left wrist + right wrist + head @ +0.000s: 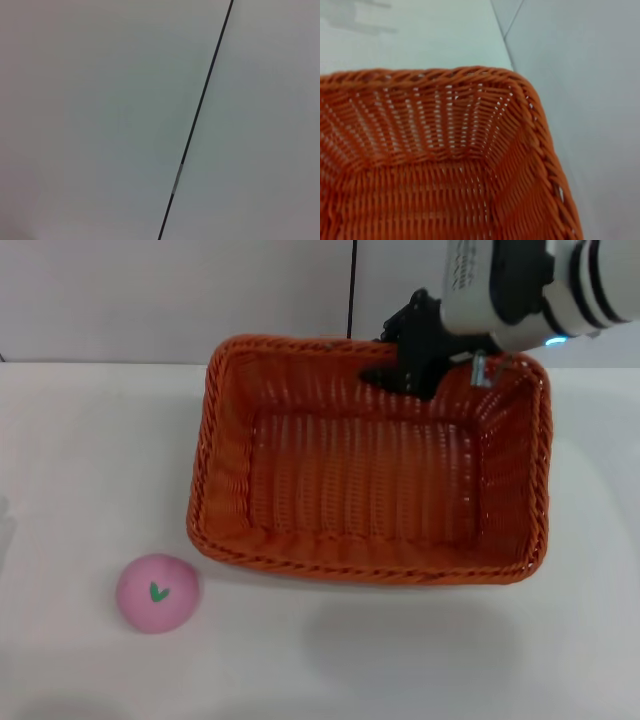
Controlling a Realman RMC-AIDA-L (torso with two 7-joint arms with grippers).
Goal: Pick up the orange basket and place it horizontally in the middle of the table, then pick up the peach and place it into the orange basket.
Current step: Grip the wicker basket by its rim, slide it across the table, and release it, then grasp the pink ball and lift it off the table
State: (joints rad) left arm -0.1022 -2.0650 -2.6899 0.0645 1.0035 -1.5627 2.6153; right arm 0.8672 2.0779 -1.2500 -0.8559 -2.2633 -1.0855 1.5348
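Note:
The orange basket lies lengthwise across the middle of the white table, open side up and with nothing in it. My right gripper reaches down from the upper right and is opening at the basket's far rim, one black finger showing against the inner wall. The right wrist view shows a corner of the basket from close by, with its braided rim. The pink peach rests on the table at the near left, apart from the basket's near left corner. My left gripper is out of view.
A grey wall with a dark vertical seam stands behind the table's far edge. The left wrist view shows only that wall and seam. Bare tabletop lies to the left of the basket and in front of it.

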